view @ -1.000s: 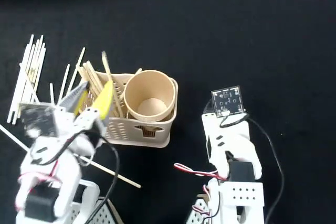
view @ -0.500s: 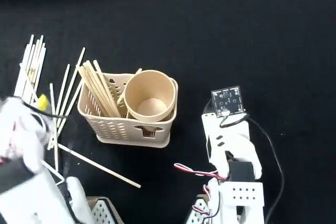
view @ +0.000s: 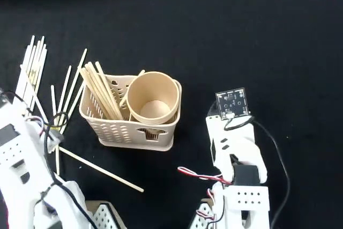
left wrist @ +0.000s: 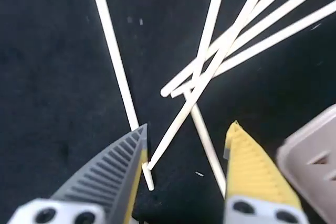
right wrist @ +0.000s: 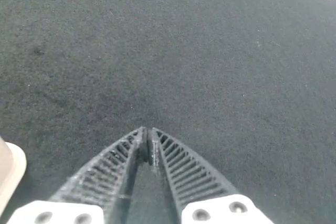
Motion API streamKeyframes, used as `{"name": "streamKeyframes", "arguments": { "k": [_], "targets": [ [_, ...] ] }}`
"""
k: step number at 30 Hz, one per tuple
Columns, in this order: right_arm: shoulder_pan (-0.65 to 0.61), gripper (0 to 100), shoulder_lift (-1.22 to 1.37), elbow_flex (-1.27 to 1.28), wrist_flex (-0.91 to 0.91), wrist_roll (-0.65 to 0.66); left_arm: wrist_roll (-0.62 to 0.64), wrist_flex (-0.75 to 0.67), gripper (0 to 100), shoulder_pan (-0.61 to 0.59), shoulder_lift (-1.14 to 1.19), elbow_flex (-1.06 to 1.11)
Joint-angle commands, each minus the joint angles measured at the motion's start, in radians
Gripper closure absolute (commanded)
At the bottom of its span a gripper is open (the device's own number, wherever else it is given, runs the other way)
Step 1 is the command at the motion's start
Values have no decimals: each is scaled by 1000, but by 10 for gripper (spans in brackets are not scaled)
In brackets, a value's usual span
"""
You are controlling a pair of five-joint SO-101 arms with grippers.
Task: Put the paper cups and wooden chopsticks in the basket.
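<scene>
At the table's near edge, the left arm's gripper (left wrist: 187, 129) hangs low over the black cloth-covered table (view: 278, 52), its grey and yellow fingers spread wide apart and straddling the crossed ends of several loose pale wooden chopsticks (left wrist: 210, 72), with nothing between them gripped yet. The step in hand looks to be picking up another stick: the next move calls for lowering onto 1 or 2 of them, closing, then lifting and carrying them sideways to the cream slotted plastic basket (view: 128, 132) just beside. That basket already holds a tan paper cup (view: 153, 99) standing upright and a leaning sheaf of chopsticks (view: 102, 92). A single long stick (view: 99, 170) lies on the cloth nearer the robot, and a further bundle (view: 32, 68) lies beyond, toward the table's outer left edge. The right arm's gripper (right wrist: 148, 136) sits over bare cloth on the basket's other side, its black fingers pressed together and holding nothing. Room is tight between the basket wall and the scattered sticks; the far half of the cloth lies open.
</scene>
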Motion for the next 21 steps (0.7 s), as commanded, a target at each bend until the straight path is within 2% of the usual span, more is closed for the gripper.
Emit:
{"name": "streamKeyframes", "arguments": {
  "k": [1, 8, 11, 18, 21],
  "targets": [
    [-9, 985, -8, -15, -3, 8, -66, -107, 761, 8, 77, 85],
    [-9, 985, -8, -13, -3, 8, -87, -287, 766, 8, 210, 173],
    [-9, 984, -8, -13, -3, 8, -87, -293, 773, 7, 236, 162],
    [-11, 984, -8, -12, -3, 8, -87, -292, 975, 8, 239, 119],
    [-11, 984, -8, -12, -3, 8, -84, -292, 962, 8, 239, 101]
  ]
}}
